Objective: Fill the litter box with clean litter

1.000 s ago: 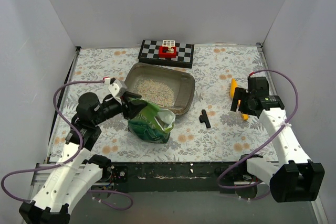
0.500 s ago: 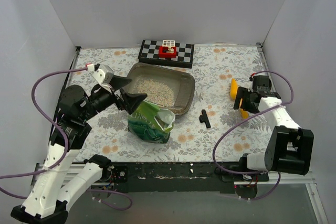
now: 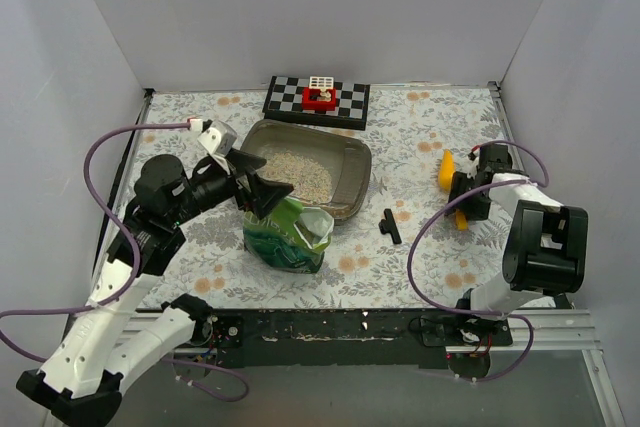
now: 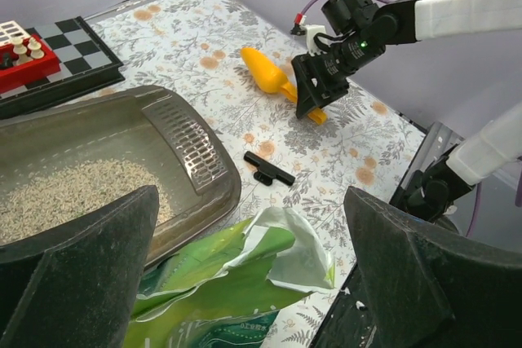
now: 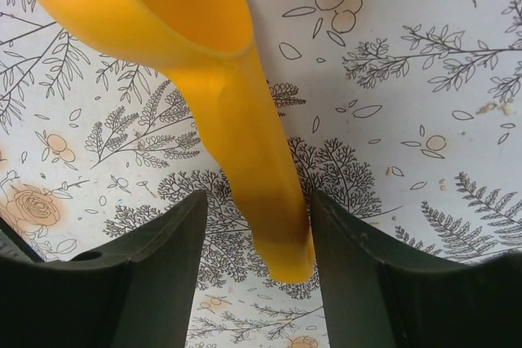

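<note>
Left fingers [image 4: 73, 266] spread wide, holding nothing, hovering above the torn mouth of the green bag [image 4: 220, 283]. Bag sits against the near wall of the litter box [image 3: 356, 159], mid-surface toward the near edge. Clean litter [image 3: 292, 173] lies inside the box. Right fingers [image 5: 147, 283] apart, astride the handle of the yellow scoop [image 5: 245, 144], not clamped. Scoop lies flat near the right edge.
</note>
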You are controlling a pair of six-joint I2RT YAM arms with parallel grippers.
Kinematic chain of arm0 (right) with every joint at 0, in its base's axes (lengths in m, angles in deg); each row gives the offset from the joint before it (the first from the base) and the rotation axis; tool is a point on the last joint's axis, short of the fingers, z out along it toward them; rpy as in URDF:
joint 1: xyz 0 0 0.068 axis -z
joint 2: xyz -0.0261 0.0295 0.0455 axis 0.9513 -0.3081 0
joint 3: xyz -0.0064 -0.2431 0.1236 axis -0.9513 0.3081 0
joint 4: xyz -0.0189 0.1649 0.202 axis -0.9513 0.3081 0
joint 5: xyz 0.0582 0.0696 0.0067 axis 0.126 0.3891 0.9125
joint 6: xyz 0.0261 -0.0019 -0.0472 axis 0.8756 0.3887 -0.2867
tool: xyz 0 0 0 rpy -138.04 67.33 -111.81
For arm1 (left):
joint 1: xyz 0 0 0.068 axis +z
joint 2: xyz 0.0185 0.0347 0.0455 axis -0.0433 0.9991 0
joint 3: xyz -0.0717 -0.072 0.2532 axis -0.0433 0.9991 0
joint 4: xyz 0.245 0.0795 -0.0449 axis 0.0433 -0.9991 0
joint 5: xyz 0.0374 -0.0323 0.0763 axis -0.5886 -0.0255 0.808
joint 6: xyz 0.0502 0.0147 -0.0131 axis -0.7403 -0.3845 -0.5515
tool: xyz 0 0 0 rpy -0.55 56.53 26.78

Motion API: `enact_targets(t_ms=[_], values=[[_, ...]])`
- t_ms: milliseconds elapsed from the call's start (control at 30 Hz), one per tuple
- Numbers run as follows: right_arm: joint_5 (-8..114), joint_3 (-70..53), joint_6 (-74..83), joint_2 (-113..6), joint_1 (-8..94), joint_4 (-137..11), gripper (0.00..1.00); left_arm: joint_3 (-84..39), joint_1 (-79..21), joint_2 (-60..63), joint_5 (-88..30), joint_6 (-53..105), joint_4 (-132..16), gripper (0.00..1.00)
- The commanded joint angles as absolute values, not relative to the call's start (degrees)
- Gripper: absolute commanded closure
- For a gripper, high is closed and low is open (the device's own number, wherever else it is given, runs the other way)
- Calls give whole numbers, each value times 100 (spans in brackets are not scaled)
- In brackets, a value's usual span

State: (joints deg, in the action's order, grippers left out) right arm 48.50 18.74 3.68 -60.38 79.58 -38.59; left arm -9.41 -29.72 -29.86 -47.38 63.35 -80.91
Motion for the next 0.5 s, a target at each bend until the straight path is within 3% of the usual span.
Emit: enact_targets(t_ms=[0,67,167,300,467], values=[[4709,1638,359,-6253,7987,-3942,43,-1243,-3043,-2873,-4356,6369,-8296,2],[4568,1559,368,-6375,7987,-3907,47,-1401,-3052,-2732,-4312,6439,-8419,2],[4208,1497,420,-6630,7987,-3784,63,-1691,-3052,-2503,-4215,6466,-8630,2],[4146,1366,412,-6666,7987,-3679,98,-2042,-3052,-2178,-4249,6712,-8814,2],[4295,1129,325,-6053,7629,-3573,99,-2385,-3052,-1792,-4470,6905,-9060,2]])
